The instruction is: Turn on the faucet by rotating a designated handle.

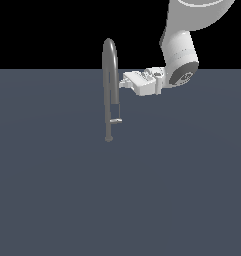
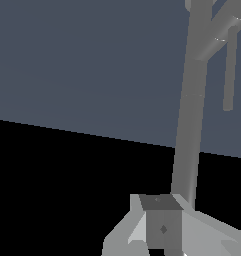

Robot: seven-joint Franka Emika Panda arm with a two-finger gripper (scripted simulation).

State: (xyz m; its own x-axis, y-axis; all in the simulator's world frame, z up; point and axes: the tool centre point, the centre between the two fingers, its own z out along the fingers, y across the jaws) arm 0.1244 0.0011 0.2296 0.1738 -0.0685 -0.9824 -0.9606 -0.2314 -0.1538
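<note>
Reaching sideways, the pincer (image 1: 123,80) sits level with the faucet's (image 1: 110,75) upper stem.
Exterior view: the faucet stands on the grey bench (image 1: 52,190), its handle (image 1: 115,121) low on the stem, well below the pincer. Wrist view: the faucet (image 2: 192,125) rises just past the pincer (image 2: 162,225); whether its jaws are parted, I cannot tell.

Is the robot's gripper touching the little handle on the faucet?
Apart. In the exterior view the gripper is up beside the faucet pipe, with clear pipe between it and the handle lower down.
</note>
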